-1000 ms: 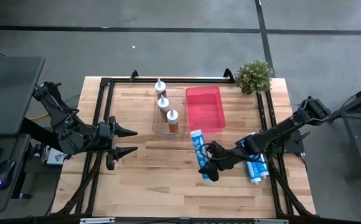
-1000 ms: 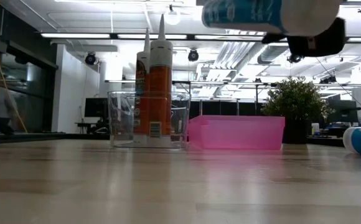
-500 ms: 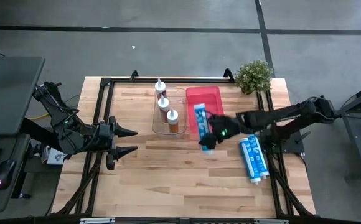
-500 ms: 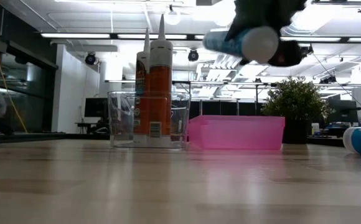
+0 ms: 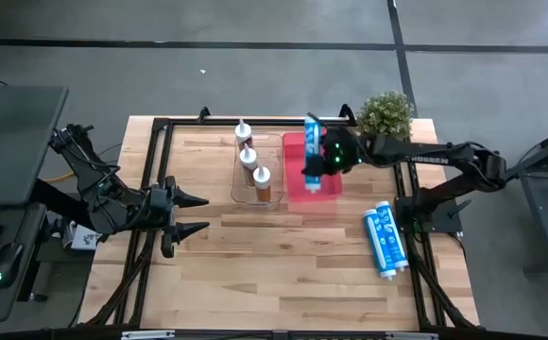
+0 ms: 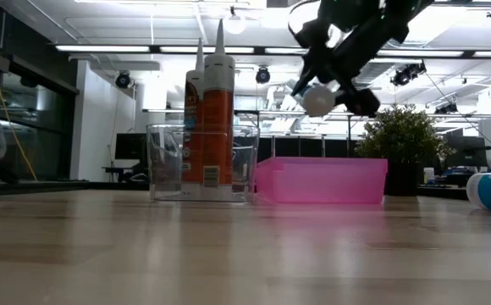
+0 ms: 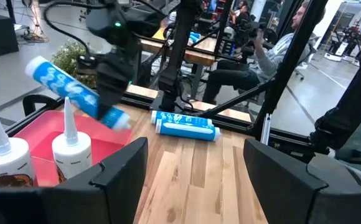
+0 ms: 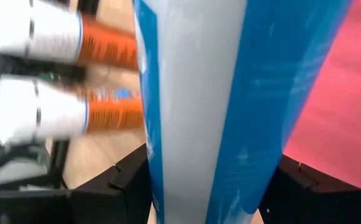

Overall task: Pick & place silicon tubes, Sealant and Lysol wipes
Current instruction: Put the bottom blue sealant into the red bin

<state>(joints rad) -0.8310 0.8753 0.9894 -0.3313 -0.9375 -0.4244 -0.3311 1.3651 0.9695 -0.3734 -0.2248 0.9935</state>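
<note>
My right gripper (image 5: pixel 329 156) is shut on a blue and white tube (image 5: pixel 312 151) and holds it in the air over the pink bin (image 5: pixel 312 179); the tube also shows in the left wrist view (image 7: pixel 75 92) and the right wrist view (image 8: pixel 211 93). Two more blue and white tubes (image 5: pixel 385 241) lie side by side on the table at the right. Three orange sealant tubes (image 5: pixel 252 165) stand upright in a clear bin (image 5: pixel 239 179). My left gripper (image 5: pixel 198 214) is open and empty at the table's left. My right gripper pinches the blue and white tube nearer its near-side end between its two fingers, which lie across it. The tube is lifted clear above the pink bin and tilted, one end (image 6: pixel 317 100) lower toward the table's near side.
A small potted plant (image 5: pixel 385 115) stands at the far right corner. A black frame (image 5: pixel 161 123) runs round the table top. Bare wood lies in the table's near middle (image 5: pixel 274 264). People sit in the room beyond the table (image 7: pixel 280 43).
My right gripper has carried the blue and white tube from the table's near middle toward the far edge, up over the pink bin. The tube has turned and now points along the bin, tilted.
</note>
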